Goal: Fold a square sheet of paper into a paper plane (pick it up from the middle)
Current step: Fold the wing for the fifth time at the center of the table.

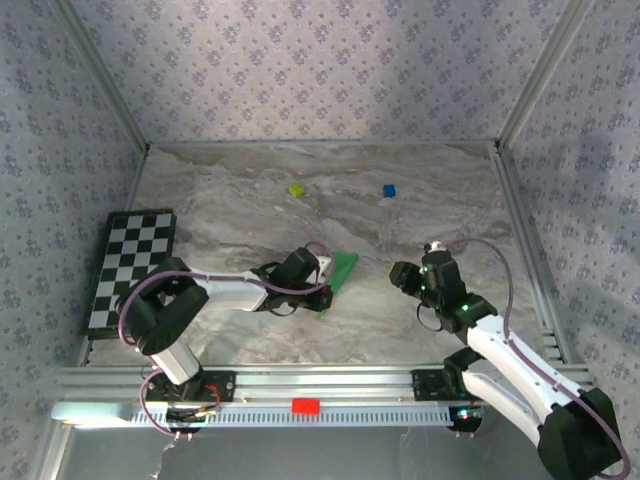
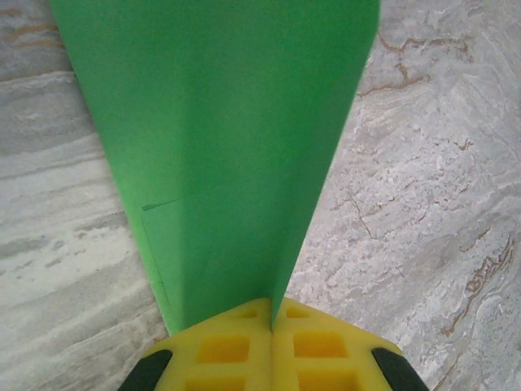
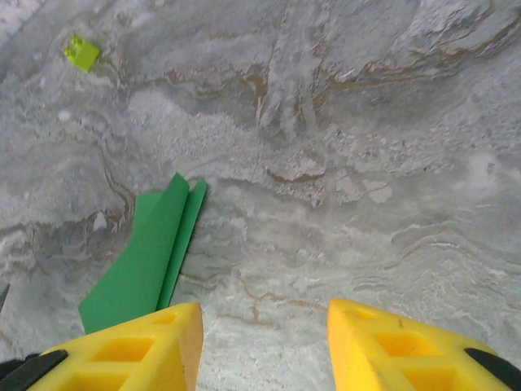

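Observation:
The bright green sheet of paper (image 1: 343,269) is folded lengthwise into a narrow, tapering shape with a centre crease. My left gripper (image 1: 322,271) is shut on its narrow end. In the left wrist view the paper (image 2: 220,147) fans out upward from the closed yellow fingertips (image 2: 244,342), with the left gripper (image 2: 271,314) pinching the fold. My right gripper (image 1: 403,276) hovers to the right of the paper, apart from it. In the right wrist view its jaws stand open over bare table, the right gripper (image 3: 264,342) holds nothing, and the paper (image 3: 146,261) lies to the left.
A tiny yellow-green block (image 1: 296,189) and a small blue block (image 1: 388,190) sit toward the back of the marble table (image 1: 250,200). A black-and-white checkerboard (image 1: 130,265) lies at the left edge. Metal rails and patterned walls enclose the table.

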Tool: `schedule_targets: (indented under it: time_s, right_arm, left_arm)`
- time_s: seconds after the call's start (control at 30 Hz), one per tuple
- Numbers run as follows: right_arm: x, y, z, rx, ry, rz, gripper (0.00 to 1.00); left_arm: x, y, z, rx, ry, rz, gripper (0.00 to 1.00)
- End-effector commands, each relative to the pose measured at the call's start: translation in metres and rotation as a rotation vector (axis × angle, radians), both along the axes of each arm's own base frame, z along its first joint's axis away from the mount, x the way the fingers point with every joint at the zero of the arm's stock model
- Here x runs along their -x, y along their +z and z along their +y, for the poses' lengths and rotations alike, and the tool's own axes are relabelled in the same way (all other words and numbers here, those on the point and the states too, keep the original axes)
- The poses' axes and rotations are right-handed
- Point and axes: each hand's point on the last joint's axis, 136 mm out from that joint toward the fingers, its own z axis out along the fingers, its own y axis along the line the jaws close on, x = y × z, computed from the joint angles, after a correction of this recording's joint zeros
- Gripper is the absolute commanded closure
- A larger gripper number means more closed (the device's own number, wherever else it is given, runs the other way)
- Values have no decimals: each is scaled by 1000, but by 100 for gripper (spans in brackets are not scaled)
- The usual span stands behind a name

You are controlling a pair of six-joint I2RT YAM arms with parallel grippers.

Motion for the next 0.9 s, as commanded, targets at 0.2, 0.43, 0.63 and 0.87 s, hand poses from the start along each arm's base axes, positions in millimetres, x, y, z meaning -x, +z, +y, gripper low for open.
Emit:
schedule_targets:
  time_s: [0.2, 0.43, 0.63, 0.87]
  right_arm:
    - [6, 2, 33, -137, 169, 86, 56]
    - [0, 1, 64, -165, 290, 137, 60]
    - [-7, -1, 100, -174, 403, 150, 66]
    - [-14, -14, 130, -176, 449, 178, 72]
  left_arm:
    - [-14, 21, 1, 67, 31, 30, 100]
    - [-7, 16, -1, 93, 10, 84, 100]
    - [-2, 15, -7, 123, -11, 120, 100]
    - [0, 10, -9, 136, -18, 136, 100]
